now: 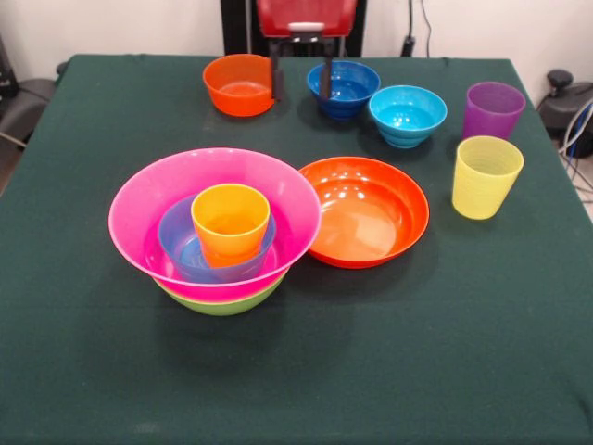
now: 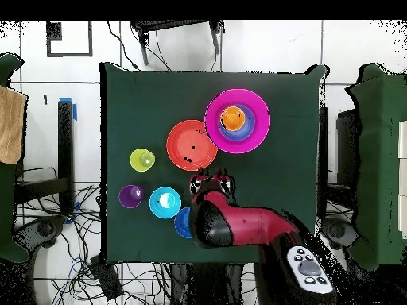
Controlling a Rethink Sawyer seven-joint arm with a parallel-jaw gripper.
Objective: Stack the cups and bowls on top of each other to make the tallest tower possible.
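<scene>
On the green-clothed worktop (image 1: 93, 389), the tower (image 1: 215, 243) stands: orange plastic cup (image 1: 230, 222) in a small blue bowl (image 1: 176, 243), inside the large pink bowl (image 1: 139, 209) on a lime green one (image 1: 222, 303). At the far edge, the robot's hand (image 1: 300, 79) hangs spread between a small orange bowl (image 1: 237, 85) and a dark blue bowl (image 1: 350, 86).

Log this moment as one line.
tower: green, pink, blue bowls, orange cup | pincer: open, empty, between orange bowl and dark blue bowl
</scene>
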